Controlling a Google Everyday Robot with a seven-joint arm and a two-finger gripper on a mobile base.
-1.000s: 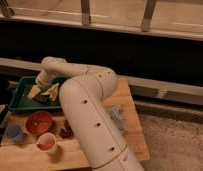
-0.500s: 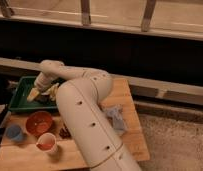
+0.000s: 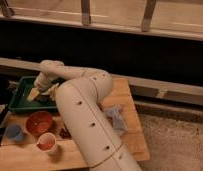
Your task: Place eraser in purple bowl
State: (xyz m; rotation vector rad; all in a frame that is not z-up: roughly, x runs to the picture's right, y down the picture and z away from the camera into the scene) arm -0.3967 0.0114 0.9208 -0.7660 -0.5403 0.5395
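Note:
My gripper [image 3: 39, 91] is at the end of the white arm [image 3: 85, 115], low over the green tray [image 3: 17, 102] at the table's back left. The pale yellow wedge [image 3: 33, 94] over the tray is part of it. I cannot make out the eraser; it is hidden or lost among the dark things in the tray. A dark maroon shape [image 3: 64, 133] peeks out beside the arm, right of the orange-red bowl; it looks like a small bumpy thing, partly hidden by the arm.
An orange-red bowl [image 3: 38, 121], a blue cup [image 3: 15, 132] and a white cup with red inside [image 3: 46, 142] stand on the wooden table [image 3: 130, 100] at front left. A grey cloth [image 3: 115, 119] lies to the right of the arm. A dark wall runs behind.
The thick arm link has swung a little to the left. The gripper has stayed over the green tray.

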